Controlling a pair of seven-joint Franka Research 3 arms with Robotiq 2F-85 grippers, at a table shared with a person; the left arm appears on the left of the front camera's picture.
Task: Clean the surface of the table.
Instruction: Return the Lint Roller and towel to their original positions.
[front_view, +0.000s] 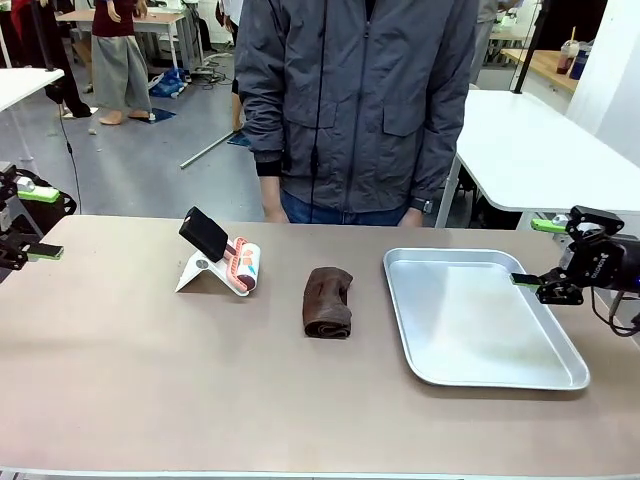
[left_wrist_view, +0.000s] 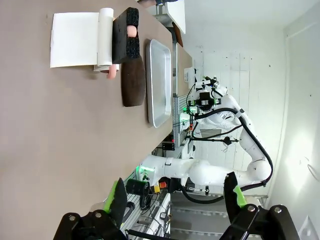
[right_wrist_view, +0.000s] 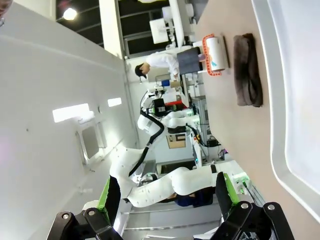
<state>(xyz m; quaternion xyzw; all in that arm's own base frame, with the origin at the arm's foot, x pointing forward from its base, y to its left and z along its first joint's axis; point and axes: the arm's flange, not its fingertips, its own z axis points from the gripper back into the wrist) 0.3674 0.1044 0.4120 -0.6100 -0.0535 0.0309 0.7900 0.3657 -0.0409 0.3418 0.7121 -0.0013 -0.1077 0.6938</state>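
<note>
Nearest me, table (front_view: 150, 380): brown cloth (front_view: 328, 301) mid, tray (front_view: 480, 318) right, stand w/ roll (front_view: 218, 262) left (print unreadable). Left gripper (front_view: 30, 222), right gripper (front_view: 535, 252) both released.

Cut off by the front view's side and bottom edges: the table (front_view: 130, 380), along with most of the left gripper (front_view: 28, 222) at the left border and the arm behind the right gripper (front_view: 540, 252) at the right. Partly hidden below the far table edge: the person's (front_view: 355, 100) hands, and cropped at the top, everything above the jacket's chest. Too small and partly covered by the black sponge (front_view: 204, 232) to read: the print on the pink-and-white pack (front_view: 243, 266), and in the right wrist view, cropped at the right edge, most of the tray (right_wrist_view: 295, 90).
</note>
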